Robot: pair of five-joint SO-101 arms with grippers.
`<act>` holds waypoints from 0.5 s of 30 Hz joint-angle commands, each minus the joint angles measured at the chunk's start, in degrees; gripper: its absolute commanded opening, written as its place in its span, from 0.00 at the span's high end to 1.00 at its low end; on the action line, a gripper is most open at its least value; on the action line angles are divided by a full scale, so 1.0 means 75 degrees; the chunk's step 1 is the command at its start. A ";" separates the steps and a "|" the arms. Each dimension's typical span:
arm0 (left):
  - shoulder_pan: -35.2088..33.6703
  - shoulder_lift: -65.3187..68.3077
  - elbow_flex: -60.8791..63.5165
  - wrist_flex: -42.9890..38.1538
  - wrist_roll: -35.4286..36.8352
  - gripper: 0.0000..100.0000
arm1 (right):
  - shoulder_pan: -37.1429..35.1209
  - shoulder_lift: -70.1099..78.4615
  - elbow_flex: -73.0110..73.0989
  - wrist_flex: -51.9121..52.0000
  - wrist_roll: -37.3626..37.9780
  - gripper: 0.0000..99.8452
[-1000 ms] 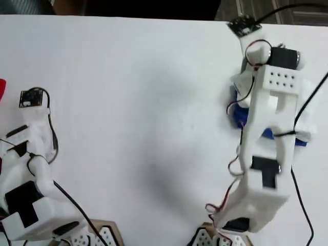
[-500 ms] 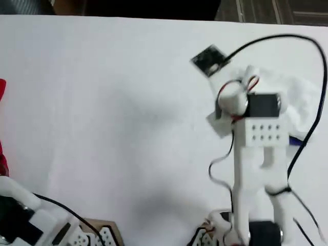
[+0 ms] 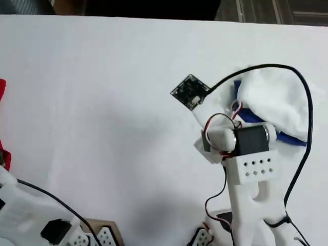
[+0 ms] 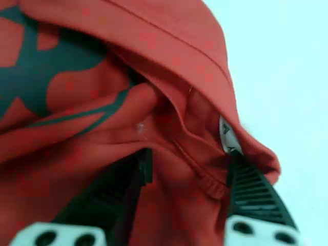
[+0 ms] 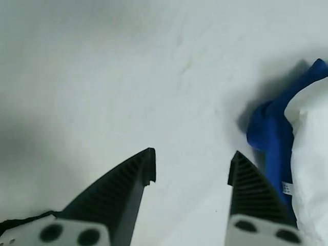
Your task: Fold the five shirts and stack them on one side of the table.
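Shirts number three: red shirt (image 4: 102,77), white shirt (image 3: 271,100), blue shirt (image 5: 266,133); left pincer (image 4: 189,156) and right pincer (image 5: 192,152) both spread apart.

The right arm (image 3: 249,169) swings back from the far edge of the table (image 3: 102,77) toward its base, uncovering the white shirt (image 3: 271,102) atop the blue shirt (image 3: 247,116). The left arm (image 3: 23,215) reaches from the near left corner to the red shirt.

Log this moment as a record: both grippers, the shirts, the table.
left gripper: open, jaws either side of a fold of the red shirt
right gripper: open, over bare table, beside the blue shirt
red shirt: bunched, not folded
blue shirt: lies under the white shirt
white shirt: crumpled, on the table's right side
table: white
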 commanded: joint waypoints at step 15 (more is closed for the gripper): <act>0.3763 -0.1477 -0.2960 0.5837 0.0293 0.97 | 0.0135 -0.0182 0.0926 -0.1284 -0.0070 0.76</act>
